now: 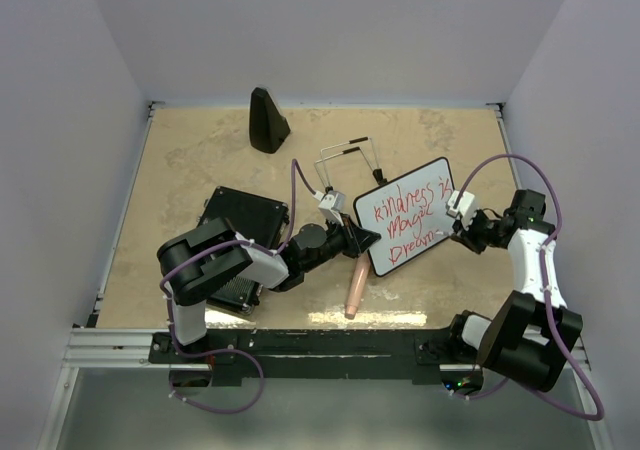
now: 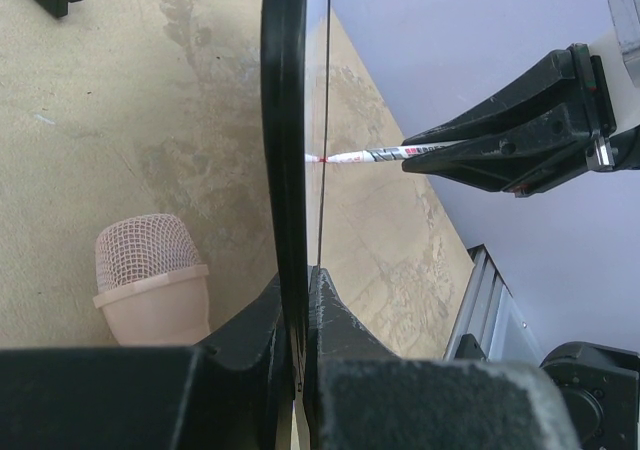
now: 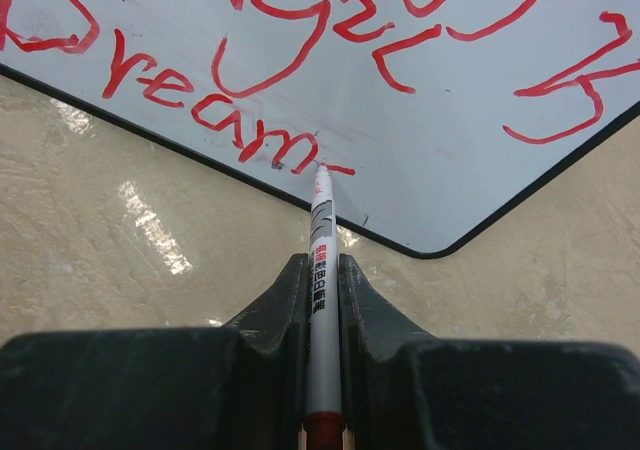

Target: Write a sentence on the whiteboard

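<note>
Between the arms, the whiteboard (image 1: pixel 408 215) runs lengthwise near-left to far-right (red writing upward). The left gripper (image 1: pixel 362 238) pinches its left edge, the right gripper (image 3: pixel 320 265) clamps a marker (image 3: pixel 321 215) touching it, and a pink microphone (image 1: pixel 355 288) lies just beside.

1 whiteboard (image 1: pixel 410 215) at centre right, 1 marker (image 3: pixel 321 260), 1 pink microphone (image 1: pixel 354 292) at lower centre, 1 black ribbed case (image 1: pixel 245 215) at left, 1 black wedge (image 1: pixel 267 120) at upper left.

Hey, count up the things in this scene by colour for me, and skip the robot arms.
Black: 2, the case and the cone
White: 2, the whiteboard and the marker
Pink: 1, the microphone
Total: 5
</note>
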Controlling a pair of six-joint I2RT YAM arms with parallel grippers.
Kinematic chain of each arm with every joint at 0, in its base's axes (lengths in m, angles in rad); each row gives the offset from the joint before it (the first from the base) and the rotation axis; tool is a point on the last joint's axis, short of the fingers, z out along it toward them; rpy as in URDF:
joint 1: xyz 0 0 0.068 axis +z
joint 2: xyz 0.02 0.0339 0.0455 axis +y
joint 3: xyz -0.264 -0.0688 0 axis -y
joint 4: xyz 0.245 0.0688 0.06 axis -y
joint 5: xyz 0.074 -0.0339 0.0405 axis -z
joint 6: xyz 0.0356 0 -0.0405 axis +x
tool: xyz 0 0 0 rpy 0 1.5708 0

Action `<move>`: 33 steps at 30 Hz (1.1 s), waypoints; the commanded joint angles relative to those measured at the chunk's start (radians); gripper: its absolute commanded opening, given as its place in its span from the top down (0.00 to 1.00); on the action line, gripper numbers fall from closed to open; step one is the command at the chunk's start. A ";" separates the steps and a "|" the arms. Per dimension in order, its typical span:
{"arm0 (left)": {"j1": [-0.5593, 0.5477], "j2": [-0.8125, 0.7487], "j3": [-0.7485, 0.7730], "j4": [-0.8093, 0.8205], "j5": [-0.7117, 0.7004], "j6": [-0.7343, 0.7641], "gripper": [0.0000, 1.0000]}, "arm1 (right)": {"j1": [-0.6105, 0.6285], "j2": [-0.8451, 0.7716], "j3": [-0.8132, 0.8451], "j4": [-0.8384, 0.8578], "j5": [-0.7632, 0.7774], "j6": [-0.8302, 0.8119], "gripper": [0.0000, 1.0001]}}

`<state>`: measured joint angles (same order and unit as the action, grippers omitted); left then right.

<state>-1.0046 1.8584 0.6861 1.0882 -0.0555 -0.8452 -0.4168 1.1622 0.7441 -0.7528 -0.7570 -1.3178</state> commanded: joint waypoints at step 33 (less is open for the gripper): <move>-0.011 0.010 0.036 0.026 0.028 0.041 1.00 | 0.009 0.056 0.014 0.004 0.070 0.006 1.00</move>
<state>-1.0046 1.8645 0.6941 1.0840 -0.0574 -0.8440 -0.4137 1.2026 0.7494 -0.7498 -0.6796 -1.2987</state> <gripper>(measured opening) 0.077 0.136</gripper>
